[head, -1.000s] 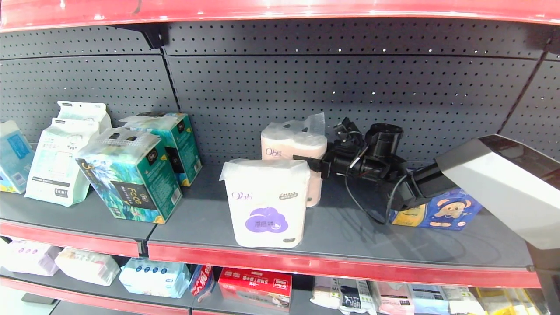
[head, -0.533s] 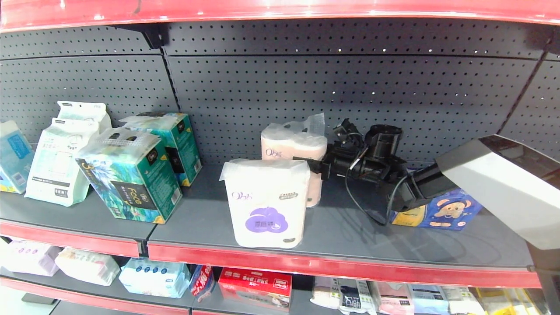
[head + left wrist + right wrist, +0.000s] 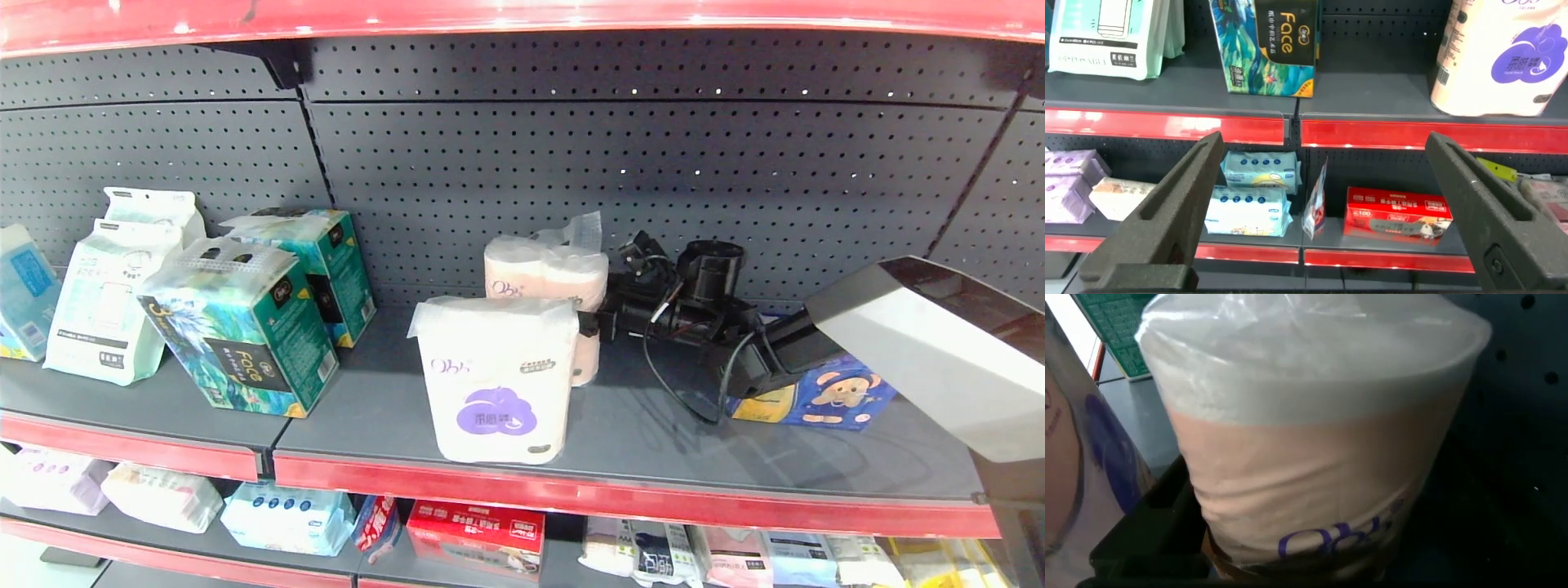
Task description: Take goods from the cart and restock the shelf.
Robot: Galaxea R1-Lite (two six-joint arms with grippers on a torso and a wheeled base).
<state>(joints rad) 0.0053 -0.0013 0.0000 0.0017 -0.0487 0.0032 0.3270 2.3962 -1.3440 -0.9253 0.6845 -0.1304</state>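
A pink toilet-roll pack (image 3: 543,273) stands at the back of the grey shelf (image 3: 653,433), just behind a white roll pack with a purple print (image 3: 496,384). My right gripper (image 3: 589,322) is at the pink pack's right side and open. In the right wrist view the pink pack (image 3: 1315,457) sits close between the dark fingers (image 3: 1151,531). My left gripper (image 3: 1323,143) is open and holds nothing. It hangs in front of the shelf's red edge (image 3: 1372,131), below the white pack (image 3: 1503,57).
Green tissue boxes (image 3: 245,327) and white bags (image 3: 110,302) stand on the shelf's left part. A blue carton (image 3: 824,396) lies behind my right arm. The lower shelf holds a red box (image 3: 1400,216) and blue wipe packs (image 3: 1253,192). Bare shelf lies right of the white pack.
My right gripper has opened wider at the pink pack, which still stands behind the white pack. The head view shifted a little.
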